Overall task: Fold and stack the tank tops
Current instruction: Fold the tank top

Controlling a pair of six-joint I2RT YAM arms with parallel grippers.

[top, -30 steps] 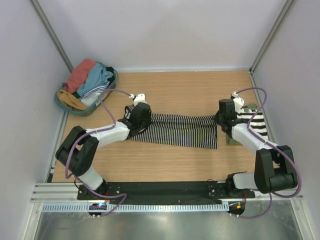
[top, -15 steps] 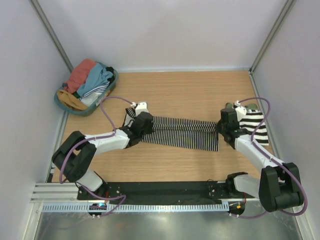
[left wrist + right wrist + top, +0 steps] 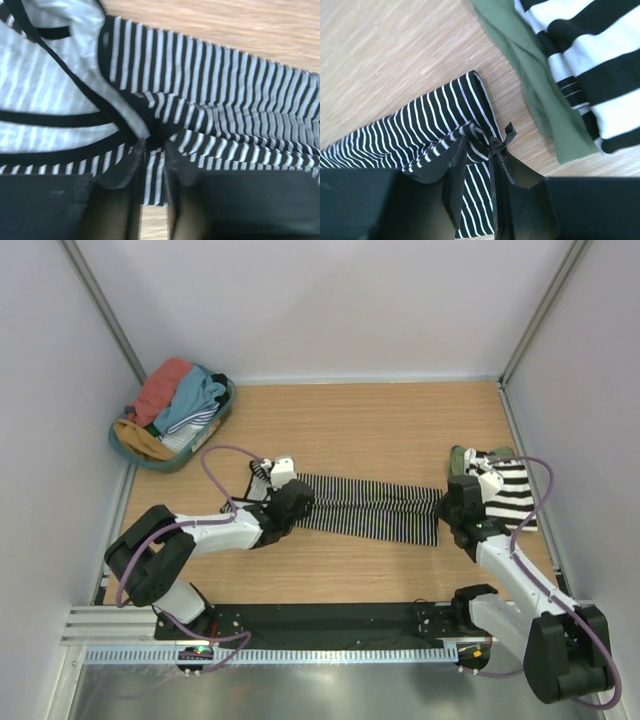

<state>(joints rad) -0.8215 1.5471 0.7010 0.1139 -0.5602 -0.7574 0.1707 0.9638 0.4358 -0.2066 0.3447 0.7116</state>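
At the centre of the wooden table (image 3: 380,430), the narrow-striped tank top (image 3: 365,506) lies drawn out in a long band between your two arms, strap end to the left and hem end to the right. Your left gripper (image 3: 152,142) is closed almost fully, nipping a small tuck of cloth just below the black-trimmed neckline. Your right gripper (image 3: 479,145) is closed to the same sliver, with a puckered bit of the hem end caught between its fingers. Just beside it a broad-striped top (image 3: 510,495) lies over an olive green top (image 3: 458,455), likely the start of the stack. More tops are heaped in the round teal basket (image 3: 175,462) at the far left corner. Expect this cloth to be light, limp and stretchy — it should sag wherever it is unsupported and bunch the moment the ends come together. The band looks doubled, so a shallow pinch may lift only the upper layer. The firmer holds are probably the bound edges — the trimmed neckline and the hem — taken deep enough to trap every layer.
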